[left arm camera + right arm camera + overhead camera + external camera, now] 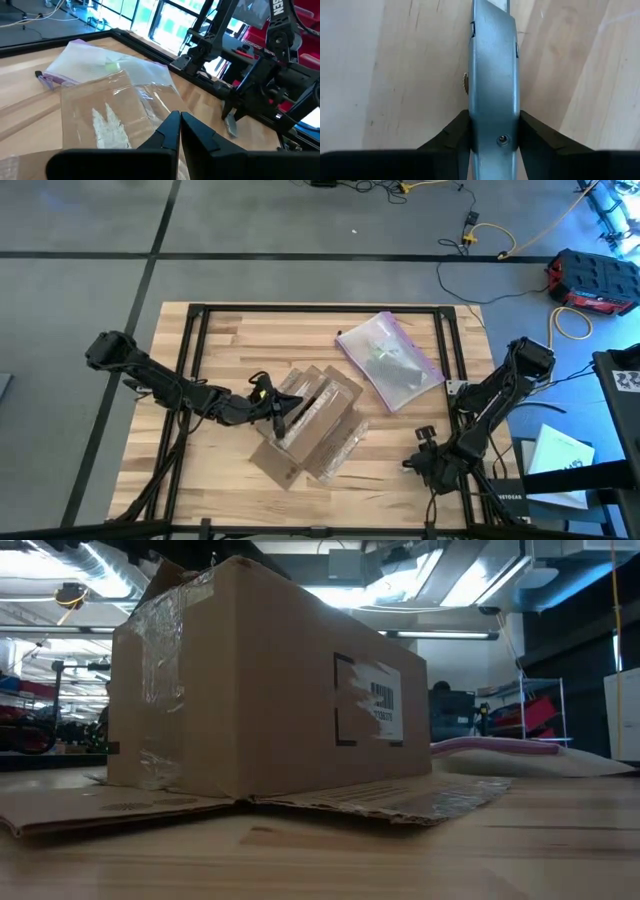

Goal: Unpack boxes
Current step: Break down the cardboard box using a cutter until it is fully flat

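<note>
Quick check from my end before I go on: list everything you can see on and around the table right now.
cardboard box: one, brown, flaps splayed, middle of the table, pale label on its side.
plastic bag: one, clear with a purple zip edge, far right part of the table, beside the box.
utility knife: one, grey, clamped between the right jaws, over bare wood.
table: one, pale wood with a black frame.
case: one, red and black, on the floor, far right.
left gripper: jaws shut, at the box's left end.
right gripper: jaws shut on the knife, at the table's near right edge.
</note>
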`<action>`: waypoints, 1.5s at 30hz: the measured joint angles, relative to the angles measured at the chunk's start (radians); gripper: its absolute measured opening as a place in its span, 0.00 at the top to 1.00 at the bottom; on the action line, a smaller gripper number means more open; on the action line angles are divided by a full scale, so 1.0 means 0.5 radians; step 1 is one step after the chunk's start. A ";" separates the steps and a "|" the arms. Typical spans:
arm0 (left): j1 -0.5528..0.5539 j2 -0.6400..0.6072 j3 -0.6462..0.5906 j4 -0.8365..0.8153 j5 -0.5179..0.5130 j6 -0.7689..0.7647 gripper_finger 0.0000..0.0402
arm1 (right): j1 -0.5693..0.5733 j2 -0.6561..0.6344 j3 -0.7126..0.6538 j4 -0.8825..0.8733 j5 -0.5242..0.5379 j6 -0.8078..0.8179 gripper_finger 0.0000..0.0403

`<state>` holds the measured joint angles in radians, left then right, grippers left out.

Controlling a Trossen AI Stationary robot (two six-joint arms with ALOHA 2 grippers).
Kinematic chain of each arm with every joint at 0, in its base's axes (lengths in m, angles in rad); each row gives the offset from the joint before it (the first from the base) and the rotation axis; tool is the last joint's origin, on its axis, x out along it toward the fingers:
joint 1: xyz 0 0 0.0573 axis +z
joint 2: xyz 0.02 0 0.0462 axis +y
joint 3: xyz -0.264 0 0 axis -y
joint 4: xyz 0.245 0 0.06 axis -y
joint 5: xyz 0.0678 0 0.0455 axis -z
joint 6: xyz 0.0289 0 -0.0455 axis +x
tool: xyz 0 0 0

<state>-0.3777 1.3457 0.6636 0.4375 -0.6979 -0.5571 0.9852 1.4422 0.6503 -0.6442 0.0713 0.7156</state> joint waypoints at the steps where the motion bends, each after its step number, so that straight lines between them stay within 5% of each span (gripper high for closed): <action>1: 0.000 0.000 0.000 0.015 -0.001 0.000 1.00 | 0.000 0.001 0.007 -0.008 0.001 -0.007 0.72; 7: -0.081 0.000 0.206 0.136 -0.102 0.391 1.00 | -0.096 -0.060 0.157 -0.295 0.130 -0.023 0.72; 14: -0.166 0.074 0.473 -0.222 -0.119 0.340 1.00 | -0.522 -0.320 0.247 -0.440 0.300 -0.374 0.72; 21: -0.149 0.358 0.632 -0.558 0.042 0.115 1.00 | -1.115 -0.422 0.541 -0.826 0.311 -1.180 0.72; 31: -0.203 0.515 0.714 -1.064 0.145 0.012 1.00 | -1.812 -0.096 1.048 -0.974 0.403 -2.524 0.72; 37: -0.331 0.507 0.724 -1.383 0.335 0.017 1.00 | -1.981 0.034 1.150 -0.954 0.555 -2.743 0.72; 45: -0.403 0.286 0.709 -1.475 -0.073 -0.046 1.00 | -1.977 0.034 1.127 -0.791 0.438 -2.857 0.72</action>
<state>-0.5792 1.4887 1.0180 -0.3000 -0.7343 -0.5801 -0.0033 1.4594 1.2140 -1.0397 0.2906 -0.7131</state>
